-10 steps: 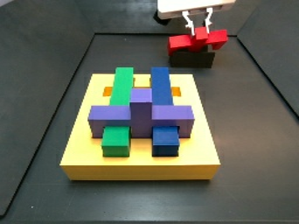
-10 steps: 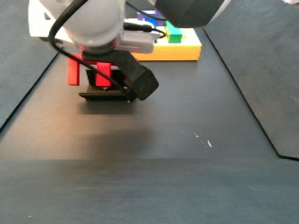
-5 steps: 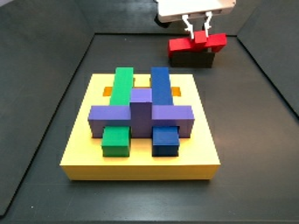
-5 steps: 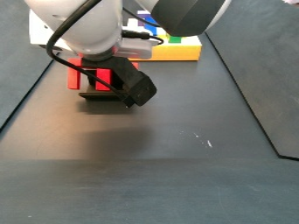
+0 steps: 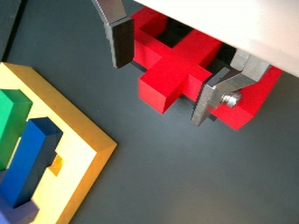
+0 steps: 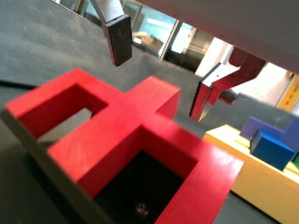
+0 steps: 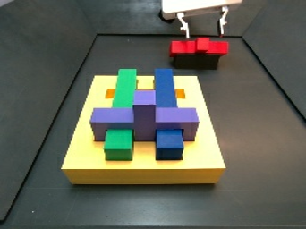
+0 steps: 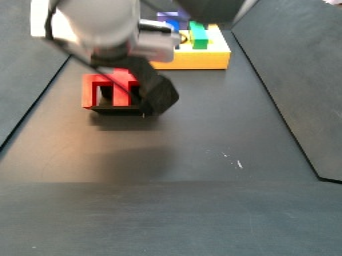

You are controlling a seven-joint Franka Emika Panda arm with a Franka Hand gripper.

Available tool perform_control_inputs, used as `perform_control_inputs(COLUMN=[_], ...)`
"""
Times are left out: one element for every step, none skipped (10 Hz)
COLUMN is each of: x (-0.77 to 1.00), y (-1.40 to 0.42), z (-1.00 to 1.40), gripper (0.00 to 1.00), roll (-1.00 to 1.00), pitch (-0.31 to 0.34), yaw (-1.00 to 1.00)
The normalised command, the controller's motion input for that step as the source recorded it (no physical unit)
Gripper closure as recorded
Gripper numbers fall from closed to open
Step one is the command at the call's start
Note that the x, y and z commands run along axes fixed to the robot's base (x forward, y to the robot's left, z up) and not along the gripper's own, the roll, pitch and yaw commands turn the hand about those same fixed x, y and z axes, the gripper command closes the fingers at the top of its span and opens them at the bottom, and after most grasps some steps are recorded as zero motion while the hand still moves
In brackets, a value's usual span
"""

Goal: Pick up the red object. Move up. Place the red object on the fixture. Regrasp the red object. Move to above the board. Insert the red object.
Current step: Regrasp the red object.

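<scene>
The red object (image 7: pixel 199 46) rests on the black fixture (image 7: pixel 198 61) at the far end of the floor, also seen in a side view (image 8: pixel 114 90). My gripper (image 7: pixel 205 21) hangs open just above it and holds nothing. In both wrist views the silver fingers (image 5: pixel 121 39) (image 6: pixel 119 44) stand either side of the red object's (image 5: pixel 176 68) central stem, apart from it. The gripper (image 5: pixel 160 90) (image 6: pixel 160 87) is above the stem of the red object (image 6: pixel 117 131). The yellow board (image 7: pixel 84 152) lies nearer, bearing green, blue and purple blocks.
The purple cross block (image 7: pixel 143 114) sits over the green (image 7: pixel 123 85) and blue (image 7: pixel 164 85) bars on the board. The board's corner shows in both wrist views (image 5: pixel 73 131) (image 6: pixel 247 188). The arm's body (image 8: pixel 100 30) looms over the fixture (image 8: pixel 123 110).
The gripper has let go of the red object. The red object now sits lower, on the fixture, with the fingers apart above it.
</scene>
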Motion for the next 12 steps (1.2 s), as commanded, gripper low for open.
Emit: perform_control_inputs(x=[-0.12, -0.03, 0.00, 0.04, 0.02, 0.06, 0.06, 0.07, 0.07, 0.08, 0.09, 0.06], y=[-0.13, -0.12, -0.13, -0.06, 0.00, 0.00, 0.00, 0.00, 0.00, 0.00, -0.01, -0.04], z=[0.24, 0.18, 0.13, 0.07, 0.06, 0.07, 0.07, 0.08, 0.08, 0.08, 0.09, 0.10], gripper=[0.00, 0.00, 0.00, 0.00, 0.00, 0.00, 0.00, 0.00, 0.00, 0.00, 0.00, 0.00], roll=[1.00, 1.00, 1.00, 1.00, 1.00, 1.00, 1.00, 1.00, 1.00, 1.00, 1.00, 1.00], pitch=[-0.146, -0.063, 0.000, 0.006, 0.203, 0.266, 0.266, 0.277, 0.280, 0.277, 0.277, 0.306], yaw=[0.18, 0.23, 0.26, 0.24, 0.27, 0.28, 0.29, 0.30, 0.30, 0.29, 0.26, 0.23])
